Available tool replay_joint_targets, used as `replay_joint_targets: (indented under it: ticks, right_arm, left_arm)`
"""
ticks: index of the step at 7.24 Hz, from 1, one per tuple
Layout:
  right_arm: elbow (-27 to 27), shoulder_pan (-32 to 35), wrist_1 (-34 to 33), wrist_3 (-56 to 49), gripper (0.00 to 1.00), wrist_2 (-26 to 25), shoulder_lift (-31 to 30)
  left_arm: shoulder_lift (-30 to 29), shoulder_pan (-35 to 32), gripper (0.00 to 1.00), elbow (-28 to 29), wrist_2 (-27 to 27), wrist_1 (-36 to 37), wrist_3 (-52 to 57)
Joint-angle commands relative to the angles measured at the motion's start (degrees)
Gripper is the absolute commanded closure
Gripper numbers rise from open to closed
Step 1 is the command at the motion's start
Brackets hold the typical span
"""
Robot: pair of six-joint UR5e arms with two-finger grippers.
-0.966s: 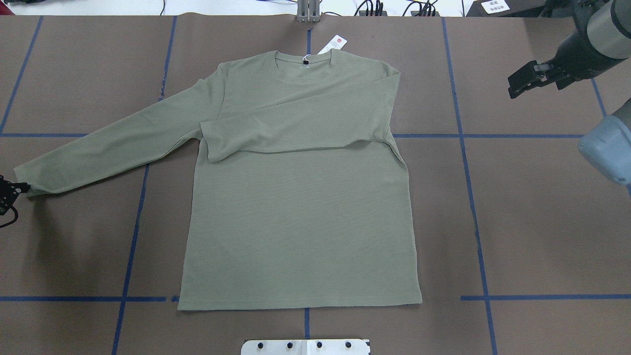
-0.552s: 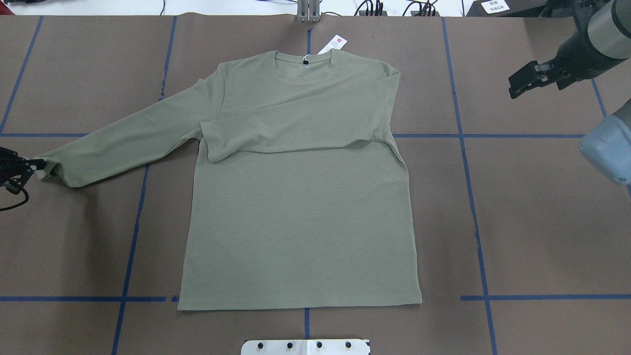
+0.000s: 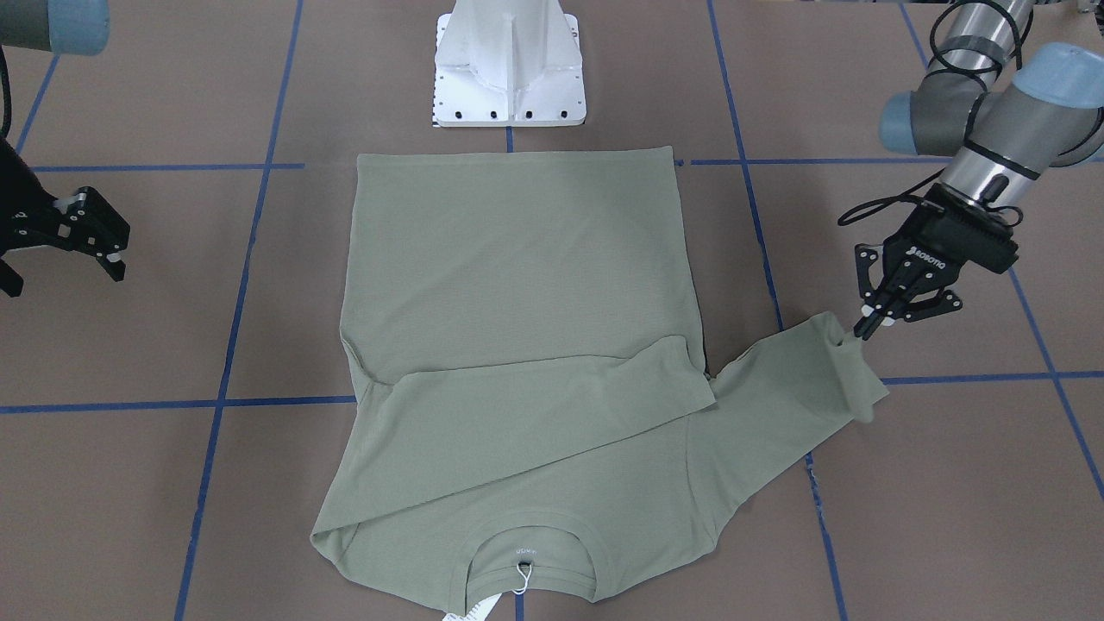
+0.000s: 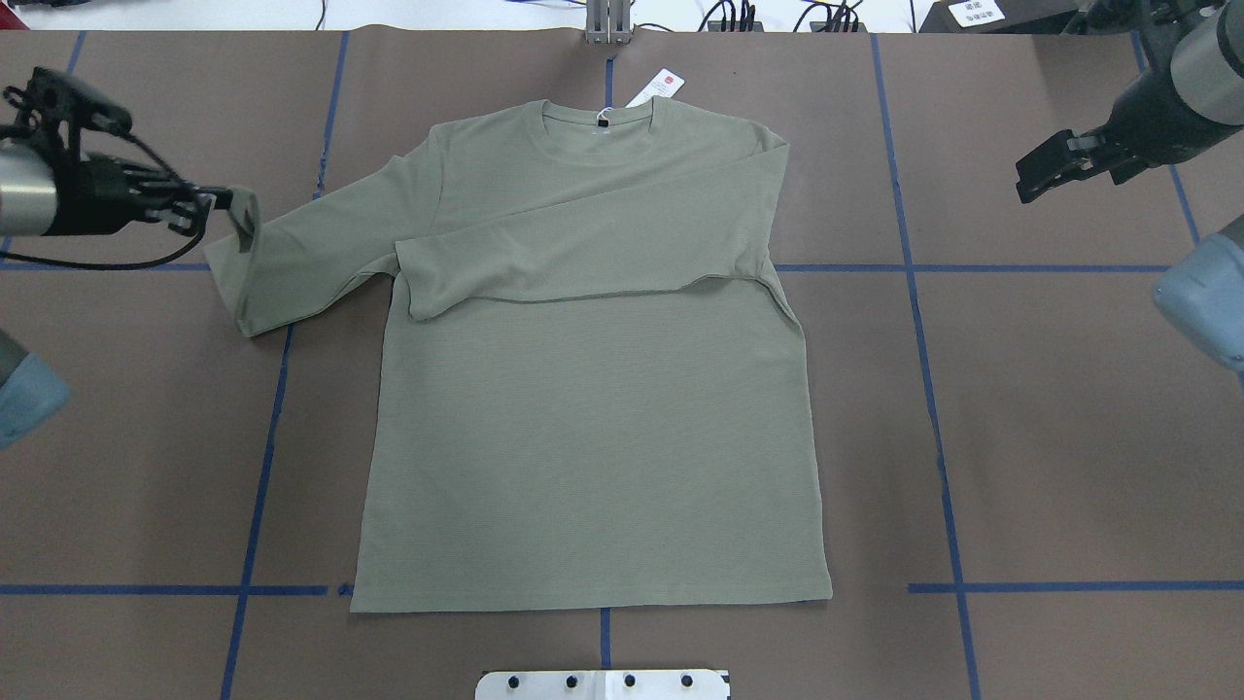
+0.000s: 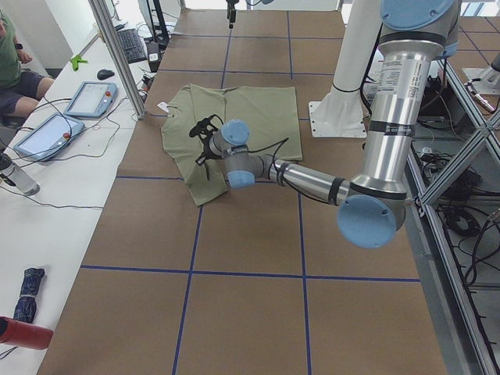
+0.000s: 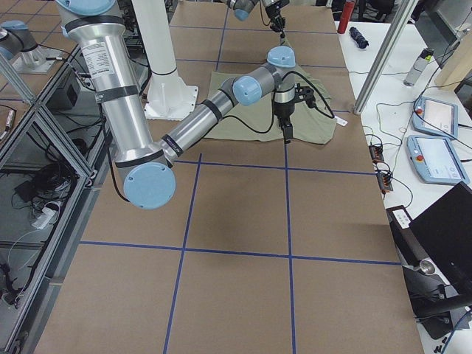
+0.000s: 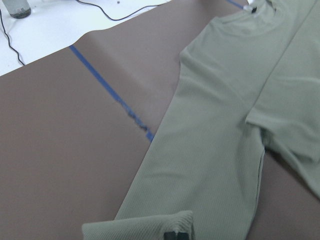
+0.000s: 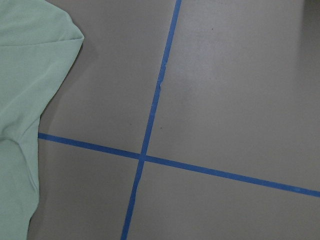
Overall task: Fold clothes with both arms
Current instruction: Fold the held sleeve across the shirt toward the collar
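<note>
The left gripper is clamped on the cuff of the olive shirt, holding it lifted so that sleeve bends back toward the body. The shirt lies flat mid-table, its other sleeve folded across the chest. The right gripper hangs well apart from it, jaws spread and holding nothing.

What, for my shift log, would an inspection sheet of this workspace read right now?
Surface: brown table with blue tape grid.
Job's things: olive shirt spread flat, one sleeve folded across the chest; other sleeve's cuff lifted; hang tag beyond the collar.
Clutter: nothing seen.
Grippers: left gripper, fingers shut on the cuff; right gripper open, off the shirt.
Cables: black cable looping under the left wrist.
Surroundings: white pedestal; side bench with tablets; a person seated there.
</note>
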Motion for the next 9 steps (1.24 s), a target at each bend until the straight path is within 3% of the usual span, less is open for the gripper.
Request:
replay_joint_targets:
  ticks: [1,2,4,5,8,9]
  right_arm:
    - [-2.38,5.17,-0.68,-9.78,0.00,3.71,-0.45]
    - [-3.44,7.72,-0.77,-13.82,0.00,4.96,-1.06]
    - [-6.68,12.20,-0.68,-21.38,0.00,8.38,-1.85]
    - [-6.96,13.10,-0.59,-22.47,0.00,9.18,-2.38]
    - [-6.88,13.19,-0.16,-21.87,0.00,9.10,-3.09]
    - [-6.88,13.19,0.02,-21.77,0.00,9.02,-3.09]
  left_arm:
    - [-19.64,1.86,1.00,-1.47,0.68,24.18,-9.35]
    - [-26.69,6.74,1.00,-0.07,6.95,29.23,-17.58]
    - [-42.15,16.50,1.00,13.31,19.78,30.78,-31.64]
    - [-48.67,19.59,1.00,20.96,23.50,30.08,-32.94]
    - [-48.91,26.64,1.00,30.23,27.31,12.21,-32.51]
    - [-48.82,27.53,0.86,30.44,27.23,9.45,-30.95]
